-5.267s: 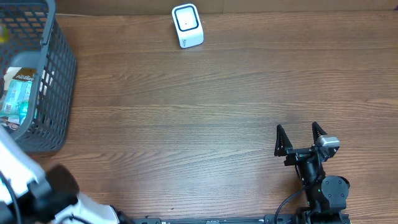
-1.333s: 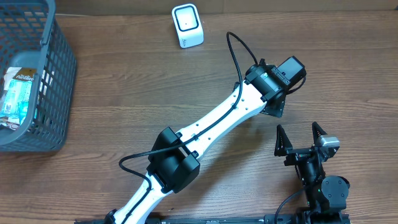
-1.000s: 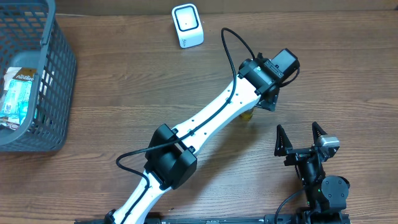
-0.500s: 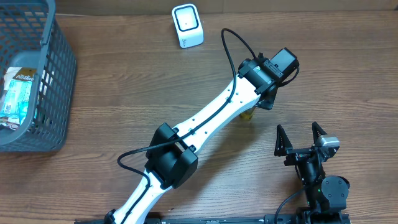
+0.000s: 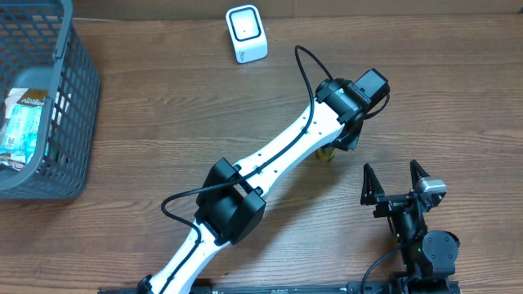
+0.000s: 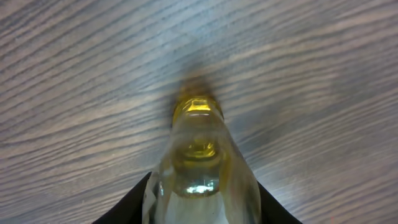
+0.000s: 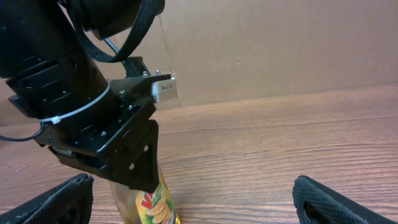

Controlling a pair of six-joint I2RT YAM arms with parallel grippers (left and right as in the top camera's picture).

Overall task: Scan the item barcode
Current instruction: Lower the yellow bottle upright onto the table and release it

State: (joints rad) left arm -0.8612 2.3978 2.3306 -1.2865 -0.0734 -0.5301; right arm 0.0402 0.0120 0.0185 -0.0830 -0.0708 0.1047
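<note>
Grey plastic basket [image 5: 78, 98] stands at the far left of the wooden table [image 5: 163, 106], and some packets [image 5: 23, 126] lie inside it. More to the right, at the back edge, a small white scanner [image 5: 246, 33] stands alone, with its window facing upward.

From the front edge the white left arm [image 5: 278, 159] reaches in a diagonal line over the table toward the right. Its wrist hangs over a yellow can [image 5: 326, 154], which is right of the middle, well apart from the scanner and just beside the right arm.

In the left wrist view the left gripper [image 6: 202, 210] is narrowed around the can [image 6: 202, 168]. Its dark fingers [image 6: 127, 211] lie against both sides and I see no gap, so it has hold of the can.

In the right wrist view the can [image 7: 157, 202] is upright under the black gripper body. Its label shows chips.

At the far right the right gripper [image 5: 395, 181] rests near the front edge. Its jaws are spread wide and nothing is between them.
</note>
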